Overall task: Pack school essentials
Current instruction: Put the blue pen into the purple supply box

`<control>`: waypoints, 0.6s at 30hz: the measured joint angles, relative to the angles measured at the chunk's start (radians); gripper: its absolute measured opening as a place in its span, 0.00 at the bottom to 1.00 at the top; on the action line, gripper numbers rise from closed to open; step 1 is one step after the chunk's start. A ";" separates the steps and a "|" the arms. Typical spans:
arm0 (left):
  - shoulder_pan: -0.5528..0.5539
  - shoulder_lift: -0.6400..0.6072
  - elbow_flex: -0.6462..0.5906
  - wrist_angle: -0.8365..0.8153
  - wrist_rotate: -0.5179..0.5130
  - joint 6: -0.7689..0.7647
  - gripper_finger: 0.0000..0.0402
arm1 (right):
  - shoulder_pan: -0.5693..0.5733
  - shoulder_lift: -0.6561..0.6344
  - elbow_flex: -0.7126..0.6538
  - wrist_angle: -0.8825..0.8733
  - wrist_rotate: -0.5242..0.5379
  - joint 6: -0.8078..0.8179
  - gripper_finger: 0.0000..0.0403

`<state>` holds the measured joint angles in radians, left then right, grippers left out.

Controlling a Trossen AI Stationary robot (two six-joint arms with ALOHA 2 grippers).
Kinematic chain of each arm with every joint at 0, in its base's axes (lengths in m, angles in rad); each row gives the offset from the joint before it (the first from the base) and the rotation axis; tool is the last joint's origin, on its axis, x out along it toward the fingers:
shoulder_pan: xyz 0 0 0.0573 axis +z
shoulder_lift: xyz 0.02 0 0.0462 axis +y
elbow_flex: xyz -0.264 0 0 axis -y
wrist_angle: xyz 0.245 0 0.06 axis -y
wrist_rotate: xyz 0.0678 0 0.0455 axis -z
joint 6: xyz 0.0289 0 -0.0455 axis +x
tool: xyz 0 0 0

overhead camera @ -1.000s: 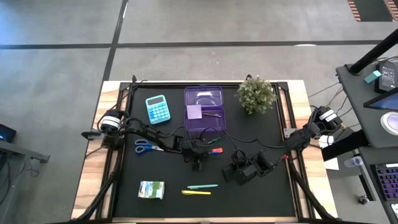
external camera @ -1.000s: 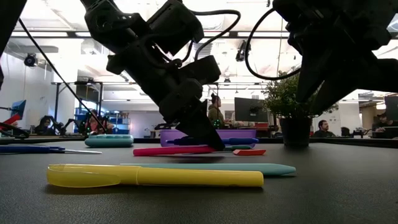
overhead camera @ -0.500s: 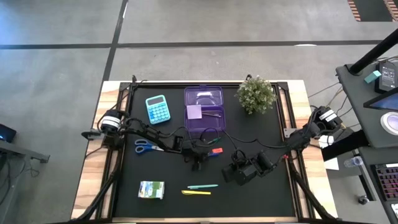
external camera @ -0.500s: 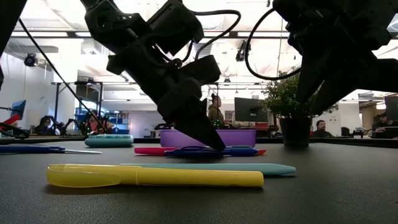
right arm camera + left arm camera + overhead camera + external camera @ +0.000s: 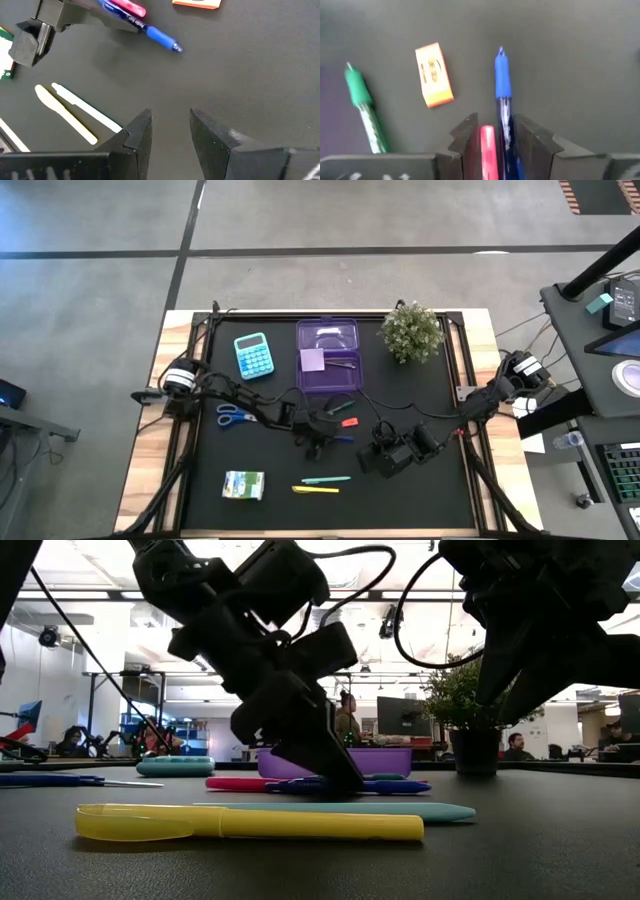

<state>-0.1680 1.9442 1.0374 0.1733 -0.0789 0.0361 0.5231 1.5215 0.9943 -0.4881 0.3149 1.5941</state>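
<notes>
Here the left gripper (image 5: pixel 492 137) has its jaws around 2 pens, pink (image 5: pixel 488 152) and blue (image 5: pixel 503 90); the right gripper (image 5: pixel 170 125), jaws apart, hovers over the tabletop (image 5: pixel 420 490).

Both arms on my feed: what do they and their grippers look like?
Both arms are dark, jointed, with black cables looping along them. White-and-black round housings sit at each base. The left gripper and right gripper have matte black, angular, wedge-shaped fingers. No markings are legible.
</notes>
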 joint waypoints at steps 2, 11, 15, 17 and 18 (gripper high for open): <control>0.000 -0.001 0.018 0.002 -0.006 0.029 0.26 | 0.000 0.000 0.000 0.000 0.000 -0.001 0.30; -0.024 0.019 0.053 0.003 0.047 0.027 0.26 | 0.000 0.000 0.000 0.000 0.000 0.000 0.30; -0.030 0.045 0.053 0.009 0.036 0.023 0.26 | 0.000 0.000 0.000 0.000 0.000 0.000 0.30; -0.031 0.046 0.053 0.004 0.010 0.022 0.26 | 0.000 0.000 0.000 0.000 0.000 0.002 0.30; -0.030 0.047 0.053 0.000 -0.006 0.022 0.26 | 0.000 0.000 0.000 0.001 0.000 0.001 0.30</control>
<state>-0.1984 1.9912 1.0908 0.1729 -0.0848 0.0584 0.5232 1.5219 0.9943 -0.4874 0.3150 1.5952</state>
